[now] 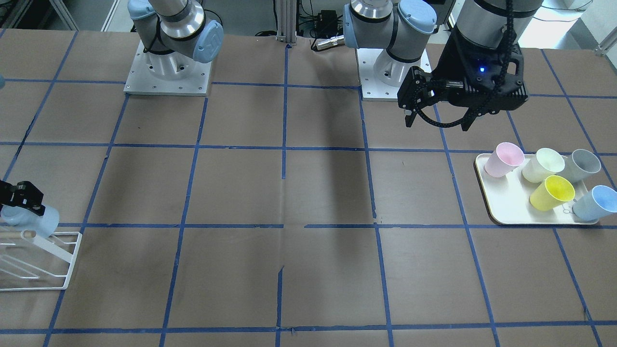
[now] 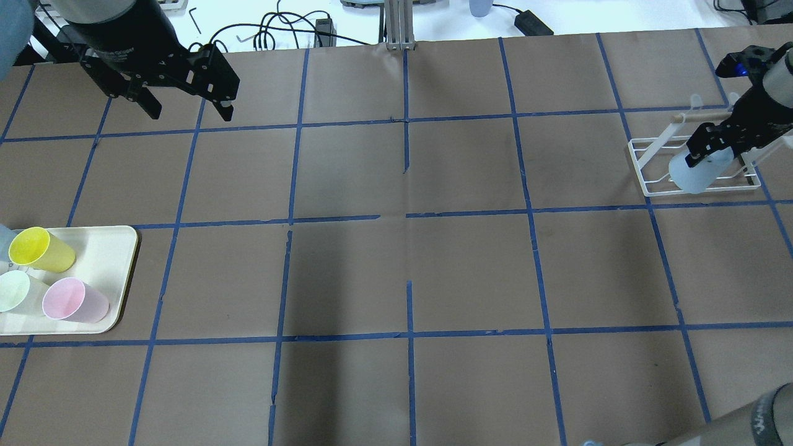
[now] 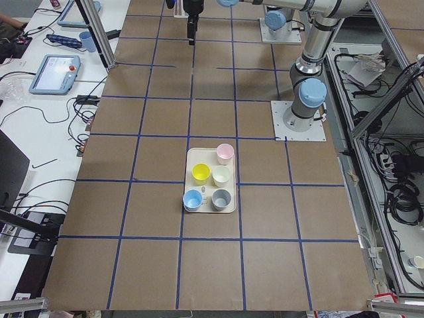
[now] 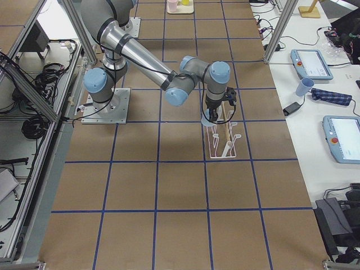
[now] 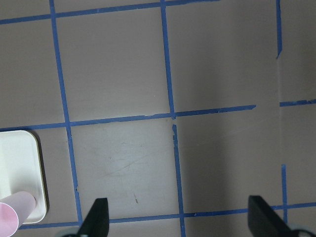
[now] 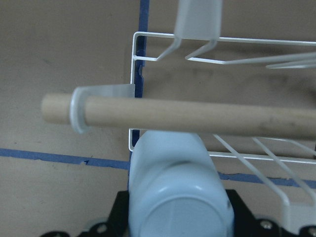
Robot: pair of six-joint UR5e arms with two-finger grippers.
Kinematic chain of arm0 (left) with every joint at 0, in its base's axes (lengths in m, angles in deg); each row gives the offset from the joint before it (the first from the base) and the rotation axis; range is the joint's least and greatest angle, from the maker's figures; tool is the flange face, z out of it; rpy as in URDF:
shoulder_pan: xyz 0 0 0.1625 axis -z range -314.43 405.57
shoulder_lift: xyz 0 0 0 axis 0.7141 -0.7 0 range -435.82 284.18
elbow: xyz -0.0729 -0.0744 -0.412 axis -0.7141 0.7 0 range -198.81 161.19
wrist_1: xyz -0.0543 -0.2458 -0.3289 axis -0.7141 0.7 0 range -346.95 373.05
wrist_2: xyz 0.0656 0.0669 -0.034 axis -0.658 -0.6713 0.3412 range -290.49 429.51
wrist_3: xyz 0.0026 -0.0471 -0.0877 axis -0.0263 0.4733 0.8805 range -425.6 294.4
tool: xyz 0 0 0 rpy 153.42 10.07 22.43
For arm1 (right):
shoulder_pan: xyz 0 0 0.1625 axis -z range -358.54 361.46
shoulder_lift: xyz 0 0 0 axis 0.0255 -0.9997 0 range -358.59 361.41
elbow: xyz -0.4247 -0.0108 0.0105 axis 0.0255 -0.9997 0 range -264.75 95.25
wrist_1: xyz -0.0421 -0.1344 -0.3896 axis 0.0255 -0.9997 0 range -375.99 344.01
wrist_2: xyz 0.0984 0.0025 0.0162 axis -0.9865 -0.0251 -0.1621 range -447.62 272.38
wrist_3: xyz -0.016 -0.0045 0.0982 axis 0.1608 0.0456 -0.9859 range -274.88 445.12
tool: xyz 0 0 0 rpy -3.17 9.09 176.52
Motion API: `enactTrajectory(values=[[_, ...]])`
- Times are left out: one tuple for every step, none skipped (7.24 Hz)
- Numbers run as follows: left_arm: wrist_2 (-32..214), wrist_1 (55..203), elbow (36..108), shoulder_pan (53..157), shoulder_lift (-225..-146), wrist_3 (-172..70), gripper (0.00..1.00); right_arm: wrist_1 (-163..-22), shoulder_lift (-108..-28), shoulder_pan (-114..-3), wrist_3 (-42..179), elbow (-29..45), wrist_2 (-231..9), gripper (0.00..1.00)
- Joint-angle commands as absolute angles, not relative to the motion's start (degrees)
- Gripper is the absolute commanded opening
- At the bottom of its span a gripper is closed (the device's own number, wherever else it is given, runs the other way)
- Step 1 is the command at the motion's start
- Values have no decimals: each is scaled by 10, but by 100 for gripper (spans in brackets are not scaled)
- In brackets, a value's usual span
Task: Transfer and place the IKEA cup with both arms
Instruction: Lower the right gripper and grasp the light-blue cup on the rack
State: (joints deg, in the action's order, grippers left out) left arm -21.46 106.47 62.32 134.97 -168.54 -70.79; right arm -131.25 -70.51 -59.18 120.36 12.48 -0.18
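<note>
Grips the IKEA cup point(image 2: 697, 174) with the right gripper point(image 2: 706, 152), jaws clamped on its wall. Holds it tilted over the corner of a white wire rack point(image 2: 647, 179) at the right end of the table point(image 2: 396, 272), near that edge. Puts it just beneath the rack's wooden dowel point(image 6: 197, 116) in the wrist view, wire frame close alongside. Hangs the left gripper point(image 1: 437, 124) over the left end, jaws wide apart, well clear of a cream tray point(image 1: 501, 207). Carries there pink point(image 1: 503, 160), pale green point(image 1: 542, 165), grey point(image 1: 581, 166), yellow point(image 1: 552, 193) and blue point(image 1: 595, 203) cups. Shows broad open brown paper, gridded in blue tape, between the two ends.
</note>
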Motion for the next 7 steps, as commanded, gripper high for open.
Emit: enactTrajectory(values=[[-214, 1065, 622, 1349, -1685, -708, 100, -1309, -708, -592, 1204, 117, -3, 45], [-215, 1065, 622, 1349, -1685, -709, 100, -1306, -714, -592, 1203, 116, -3, 45], [-214, 1065, 622, 1349, -1685, -709, 100, -1303, -724, -592, 1203, 112, -4, 45], [-214, 1065, 622, 1349, -1685, -709, 100, -1280, -741, -592, 1203, 109, -4, 44], [-214, 1065, 622, 1349, -1686, -709, 100, -1238, -769, -592, 1201, 98, -4, 44], [-214, 1065, 622, 1349, -1685, -709, 100, -1183, -795, -594, 1199, 81, -4, 44], [-214, 1065, 622, 1349, -1685, -709, 100, -1126, -822, -597, 1187, 61, -3, 44]])
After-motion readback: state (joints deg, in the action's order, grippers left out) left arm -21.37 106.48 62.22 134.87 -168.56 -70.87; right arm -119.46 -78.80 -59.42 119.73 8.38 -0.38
